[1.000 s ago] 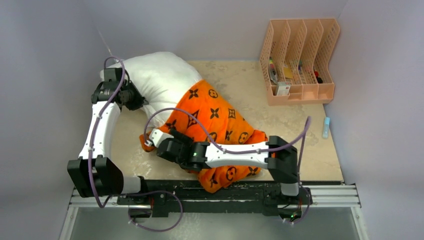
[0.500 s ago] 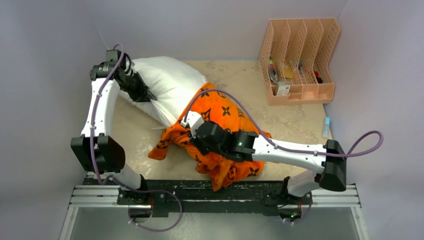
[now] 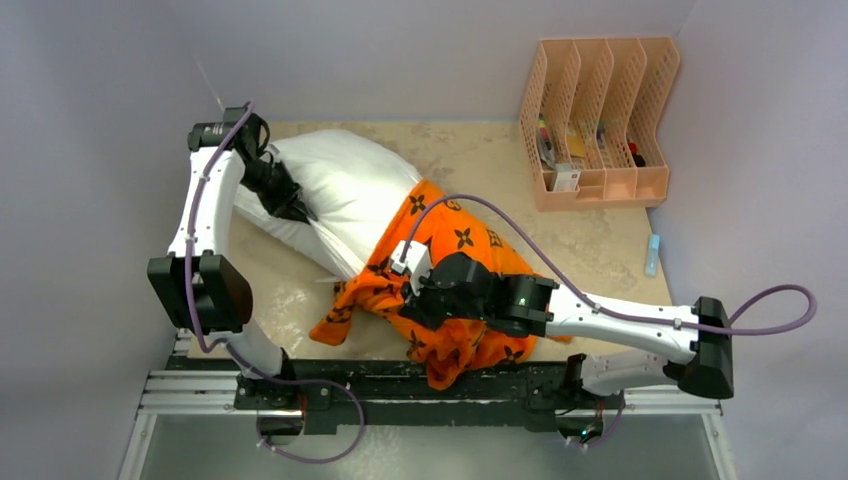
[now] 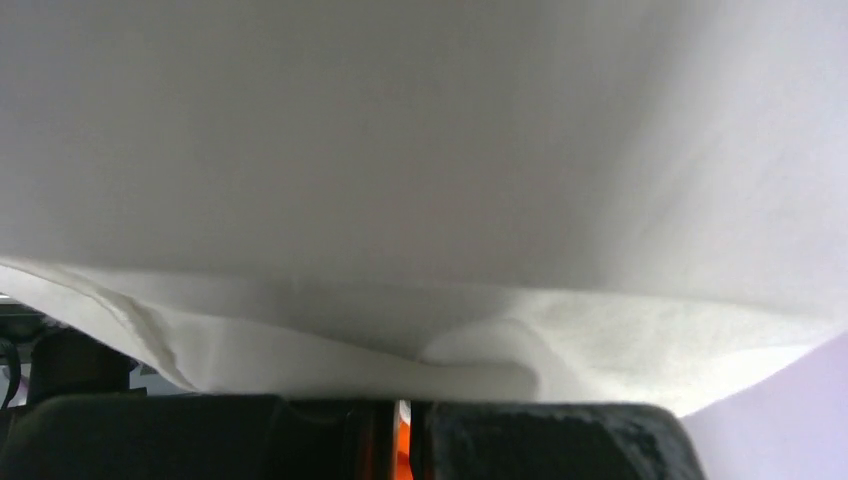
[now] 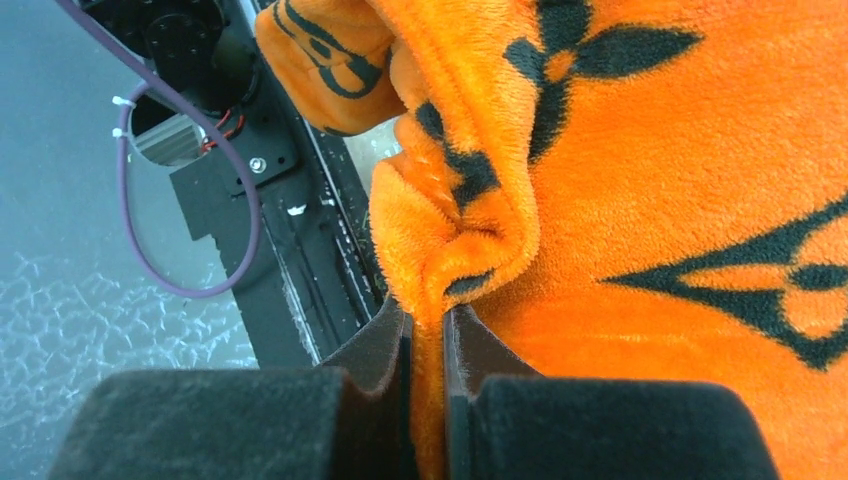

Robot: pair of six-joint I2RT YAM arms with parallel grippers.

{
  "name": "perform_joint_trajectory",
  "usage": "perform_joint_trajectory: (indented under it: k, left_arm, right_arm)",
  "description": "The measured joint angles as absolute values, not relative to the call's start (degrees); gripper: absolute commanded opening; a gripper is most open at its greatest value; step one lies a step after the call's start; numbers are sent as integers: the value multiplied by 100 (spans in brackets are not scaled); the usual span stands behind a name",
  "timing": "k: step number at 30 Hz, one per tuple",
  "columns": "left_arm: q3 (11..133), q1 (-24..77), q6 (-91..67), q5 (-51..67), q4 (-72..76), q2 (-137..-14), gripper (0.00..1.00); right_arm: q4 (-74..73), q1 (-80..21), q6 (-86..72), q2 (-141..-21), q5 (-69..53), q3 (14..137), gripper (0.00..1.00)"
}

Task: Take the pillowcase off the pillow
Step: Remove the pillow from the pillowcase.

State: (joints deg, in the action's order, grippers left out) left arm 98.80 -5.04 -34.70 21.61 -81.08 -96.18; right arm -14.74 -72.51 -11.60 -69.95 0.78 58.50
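The white pillow (image 3: pixel 340 185) lies slantwise at the back left, its far end bare. The orange pillowcase (image 3: pixel 455 235) with black motifs still covers its near right end and bunches toward the table's front edge. My left gripper (image 3: pixel 300 212) is shut on the pillow's bare end; in the left wrist view the pillow (image 4: pixel 420 180) fills the frame above the closed fingers (image 4: pixel 540 440). My right gripper (image 3: pixel 410 300) is shut on a fold of the pillowcase; in the right wrist view the orange plush (image 5: pixel 640 170) is pinched between the pads (image 5: pixel 470 350).
A peach file rack (image 3: pixel 600 120) holding small items stands at the back right. A small blue object (image 3: pixel 652 255) lies at the right edge. The black rail (image 3: pixel 330 385) runs along the near edge, with orange fabric hanging over it. Walls close in left, back and right.
My right arm has pulled the pillowcase rightward and toward the front, and the pillow has come with it. My left arm has moved only a little, still holding the pillow.
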Motion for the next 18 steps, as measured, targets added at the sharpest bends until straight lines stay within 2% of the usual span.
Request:
perform_joint_trajectory:
  k: [5, 7, 9, 11, 14, 15, 18]
  left_arm:
    - [10031, -504, -3441, 2154, -8165, -9701, 0]
    - [10031, -504, -3424, 2204, -8197, -9697, 0]
    - [10009, -504, -3424, 2320, -8154, -9657, 0]
    - [9765, -506, -3439, 2418, -7826, -9483, 0]
    - [9043, -506, -3494, 2554, -7157, -9030, 0]
    - [8722, -506, -3498, 2582, -6886, -8838, 4]
    - [7846, -491, -3548, 2547, -6119, -8326, 47]
  right_arm:
    - [-1562, -7244, -1083, -6698, -95, 5850, 2]
    - [-1704, -7244, -1116, -6497, 62, 5850, 1]
    - [-2038, -7275, -1227, -6344, 473, 5933, 4]
    - [-2255, -7293, -1286, -6307, 766, 6047, 6]
    - [-2329, -7384, -1310, -6298, 978, 6073, 1]
    - [-2331, -7411, -1313, -6307, 1026, 6071, 0]
    - [-2355, -7535, -1433, -6449, 1411, 6073, 0]
